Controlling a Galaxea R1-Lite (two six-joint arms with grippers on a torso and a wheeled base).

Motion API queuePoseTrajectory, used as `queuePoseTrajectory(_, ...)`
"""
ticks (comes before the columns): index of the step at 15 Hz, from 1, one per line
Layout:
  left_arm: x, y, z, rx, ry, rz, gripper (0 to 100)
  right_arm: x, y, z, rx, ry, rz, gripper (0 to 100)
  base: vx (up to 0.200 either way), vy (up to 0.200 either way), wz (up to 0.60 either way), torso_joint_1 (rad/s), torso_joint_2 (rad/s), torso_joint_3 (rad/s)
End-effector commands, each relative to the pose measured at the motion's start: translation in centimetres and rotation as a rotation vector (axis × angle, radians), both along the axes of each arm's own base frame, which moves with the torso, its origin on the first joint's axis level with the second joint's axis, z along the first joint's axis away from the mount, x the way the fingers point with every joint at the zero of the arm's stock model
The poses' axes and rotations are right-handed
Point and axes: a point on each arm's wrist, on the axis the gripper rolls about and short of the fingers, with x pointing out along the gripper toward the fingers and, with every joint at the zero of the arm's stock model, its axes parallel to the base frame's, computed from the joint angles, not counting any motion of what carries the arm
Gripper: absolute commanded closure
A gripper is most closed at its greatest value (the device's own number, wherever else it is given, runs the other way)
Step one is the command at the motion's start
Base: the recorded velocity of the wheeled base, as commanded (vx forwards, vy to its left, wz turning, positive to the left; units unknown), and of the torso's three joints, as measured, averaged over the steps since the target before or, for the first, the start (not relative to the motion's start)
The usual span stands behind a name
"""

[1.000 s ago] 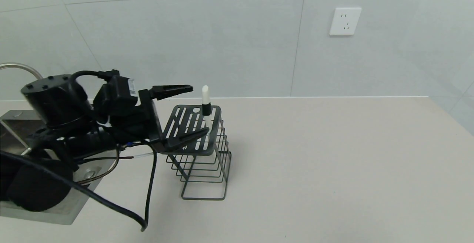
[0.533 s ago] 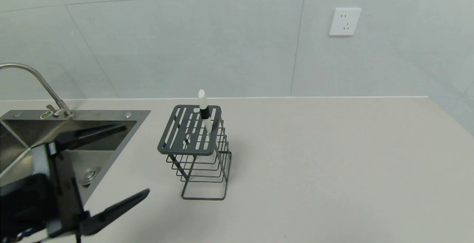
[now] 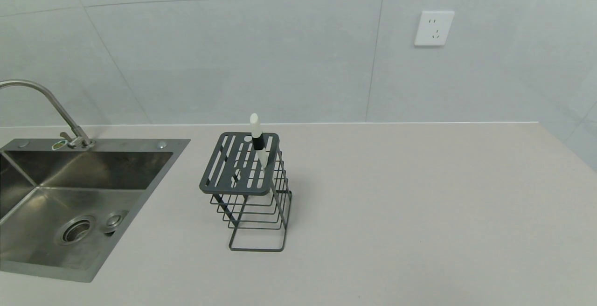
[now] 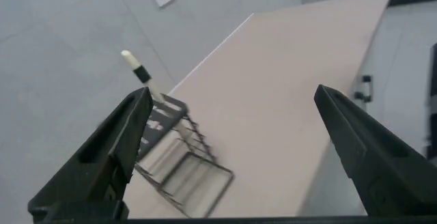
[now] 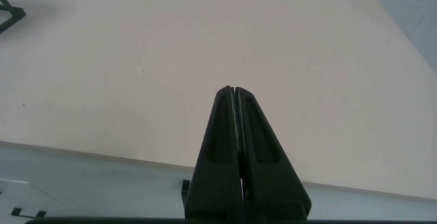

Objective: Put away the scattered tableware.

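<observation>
rack (image 3: 235,188): matt dark wire metal | sink (image 3: 93,168): brushed shiny steel | countertop (image 3: 419,203): smooth matt

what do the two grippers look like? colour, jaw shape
Both are matte black. The left gripper has two long, flat jaws tapering to blunt tips; the right gripper has the same wedge-shaped jaws, narrowing to a rounded tip.

The right gripper (image 5: 234,91) hangs above the beige counter (image 5: 136,67), its two dark fingers pressed flat together with nothing between them. A dark wire corner of the rack (image 5: 8,12) (just its foot) stands on the counter, well apart from the gripper.
</observation>
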Motion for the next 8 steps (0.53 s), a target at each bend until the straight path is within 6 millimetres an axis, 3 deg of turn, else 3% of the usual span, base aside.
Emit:
queuePoseTrajectory(1, -1.6, 0.5, -3.4, -0.079, 0.064, 0.246, 0, 0.0, 0.0, 0.0, 0.009, -0.004, 0.001, 100, 0.000, 0.000, 0.00, 0.000, 0.00, 0.000)
queuePoseTrajectory(2, -1.2, 1.3, -4.5, -0.123, 0.171, 0.647, 0, -0.1, 0.0, -0.1, 0.059, -0.007, 0.000, 100, 0.000, 0.000, 0.00, 0.000, 0.00, 0.000)
queuePoseTrajectory(3, -1.1, 1.7, -4.6, -0.134, 0.163, 0.811, 0, -0.1, 0.0, 0.0, 0.061, -0.006, -0.004, 100, 0.000, 0.000, 0.00, 0.000, 0.00, 0.000)
queuePoseTrajectory(8, -1.1, 1.8, -4.9, -0.167, 0.202, 0.857, 0, -0.1, 0.0, -0.1, 0.062, -0.006, -0.004, 100, 0.000, 0.000, 0.00, 0.000, 0.00, 0.000)
